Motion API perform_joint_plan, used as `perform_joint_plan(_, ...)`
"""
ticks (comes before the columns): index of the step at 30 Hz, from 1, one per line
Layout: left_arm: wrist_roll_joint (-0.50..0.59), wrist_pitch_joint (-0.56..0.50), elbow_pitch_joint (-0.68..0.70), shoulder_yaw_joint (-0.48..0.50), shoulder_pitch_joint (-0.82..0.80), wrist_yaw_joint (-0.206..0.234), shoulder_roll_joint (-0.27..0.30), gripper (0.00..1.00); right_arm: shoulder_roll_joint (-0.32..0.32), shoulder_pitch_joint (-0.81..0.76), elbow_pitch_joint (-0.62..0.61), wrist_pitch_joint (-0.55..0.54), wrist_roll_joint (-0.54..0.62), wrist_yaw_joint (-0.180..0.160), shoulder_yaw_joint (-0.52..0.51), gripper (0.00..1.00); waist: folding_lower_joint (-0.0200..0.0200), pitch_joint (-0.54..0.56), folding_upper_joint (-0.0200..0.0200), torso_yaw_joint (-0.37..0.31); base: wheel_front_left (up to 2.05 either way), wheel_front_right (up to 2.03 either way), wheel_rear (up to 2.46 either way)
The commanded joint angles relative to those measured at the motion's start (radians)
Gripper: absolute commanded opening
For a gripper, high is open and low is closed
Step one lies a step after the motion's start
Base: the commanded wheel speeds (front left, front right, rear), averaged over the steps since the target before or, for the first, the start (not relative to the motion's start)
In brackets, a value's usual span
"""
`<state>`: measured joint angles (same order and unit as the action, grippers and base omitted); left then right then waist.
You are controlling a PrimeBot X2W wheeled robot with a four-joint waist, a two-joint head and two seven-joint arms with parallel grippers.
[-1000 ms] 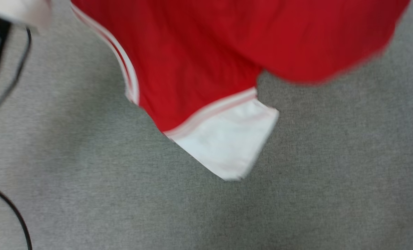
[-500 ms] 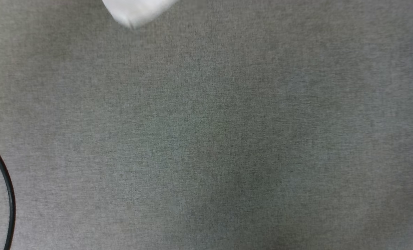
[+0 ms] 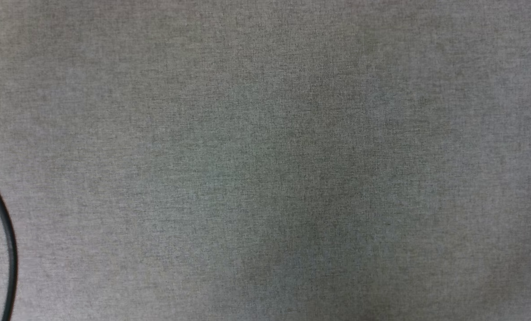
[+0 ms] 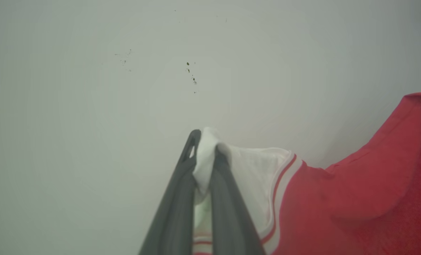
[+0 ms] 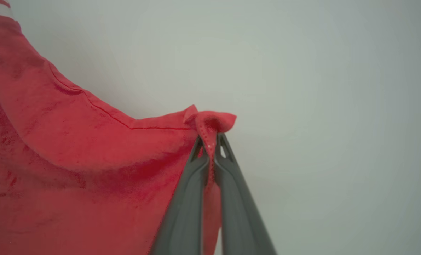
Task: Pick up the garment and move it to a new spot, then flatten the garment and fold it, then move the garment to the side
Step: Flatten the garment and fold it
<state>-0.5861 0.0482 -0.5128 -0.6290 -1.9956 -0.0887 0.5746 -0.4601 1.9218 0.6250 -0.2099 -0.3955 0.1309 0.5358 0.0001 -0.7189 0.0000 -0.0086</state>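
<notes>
The garment (image 4: 338, 198) is a red jersey with white sleeves and striped trim, held up in the air between both arms. In the left wrist view my left gripper (image 4: 205, 148) is shut on a bunched white sleeve edge, and the red body sags away to the right. In the right wrist view my right gripper (image 5: 209, 145) is shut on a pinched red hem corner, with the garment (image 5: 72, 152) hanging off to the left. A pale plain wall lies behind both grips.
The head view looks down on a grey fabric surface (image 3: 265, 156). A thin black cable (image 3: 6, 240) curves along its lower left edge. A faint shadow darkens the lower middle.
The garment has left the head view: one second ago its red body and white sleeve filled the top, half a second ago just a white corner showed. The cable's place has shifted slightly.
</notes>
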Motion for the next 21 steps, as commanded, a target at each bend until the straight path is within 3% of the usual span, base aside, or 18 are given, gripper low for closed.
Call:
perform_joint_plan(1,-0.005,0.011,-0.015,-0.008,0.035,-0.006,0.000,0.00,0.007,-0.034,0.018,0.015,-0.010,0.000,0.018,0.00,-0.0001,0.001,0.0000,0.000,0.00,0.00,0.00)
perform_joint_plan(12,-0.055,0.104,-0.051,-0.071,0.335,-0.022,0.027,0.00,0.031,-0.261,0.087,0.139,-0.100,0.000,0.189,0.00,-0.0001,0.064,0.0000,-0.004,0.00,0.00,0.00)
perform_joint_plan(21,-0.111,0.173,0.047,-0.114,0.739,0.038,0.067,0.00,0.007,-0.522,0.053,0.198,-0.195,0.000,0.334,0.00,-0.0001,0.200,0.0000,-0.015,0.00,0.00,0.00)
